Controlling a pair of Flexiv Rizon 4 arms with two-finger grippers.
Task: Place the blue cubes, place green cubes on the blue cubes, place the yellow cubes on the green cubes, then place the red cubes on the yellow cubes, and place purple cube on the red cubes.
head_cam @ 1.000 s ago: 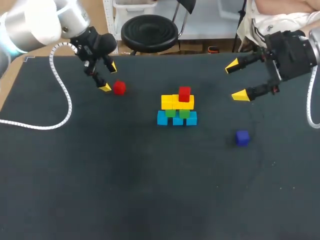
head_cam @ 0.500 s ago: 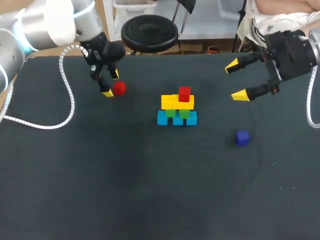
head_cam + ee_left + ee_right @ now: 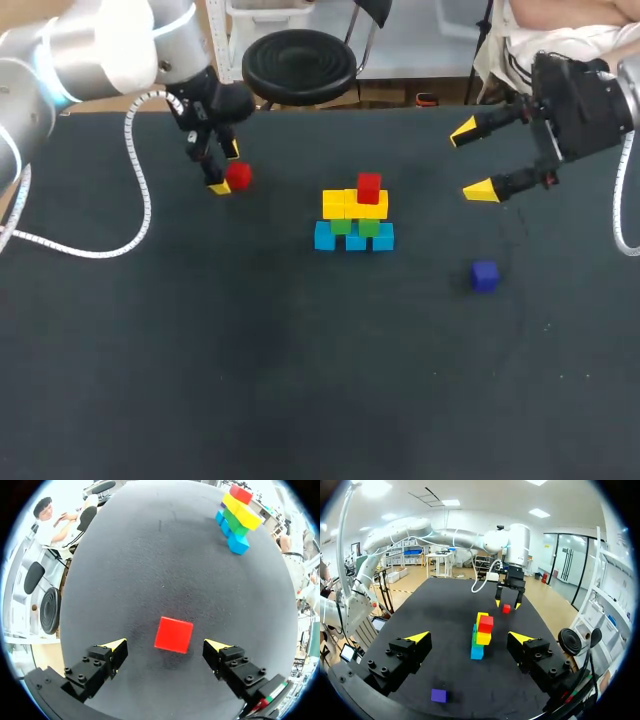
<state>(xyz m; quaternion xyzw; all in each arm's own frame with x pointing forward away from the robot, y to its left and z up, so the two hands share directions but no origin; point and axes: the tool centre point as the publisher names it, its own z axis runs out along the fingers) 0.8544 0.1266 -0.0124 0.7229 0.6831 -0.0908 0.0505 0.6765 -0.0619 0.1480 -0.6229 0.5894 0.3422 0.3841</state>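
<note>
A cube stack (image 3: pixel 354 216) stands mid-table: blue cubes at the base, green above, yellow above those, one red cube (image 3: pixel 369 186) on top. A loose red cube (image 3: pixel 239 176) lies at the far left, and my left gripper (image 3: pixel 224 167) stands open over it with a yellow tip on either side. In the left wrist view this red cube (image 3: pixel 173 634) lies on the mat between the open fingers, touching neither. The purple cube (image 3: pixel 485 276) lies alone at the right. My right gripper (image 3: pixel 472 160) hangs open above the far right, empty; its wrist view shows the stack (image 3: pixel 480 634) and purple cube (image 3: pixel 438 695).
The dark mat (image 3: pixel 300 380) covers the table. A white cable (image 3: pixel 125 205) from my left arm loops over the mat's far left.
My left gripper has moved right, toward the loose red cube, and now straddles it. The right arm and all cubes have stayed put.
</note>
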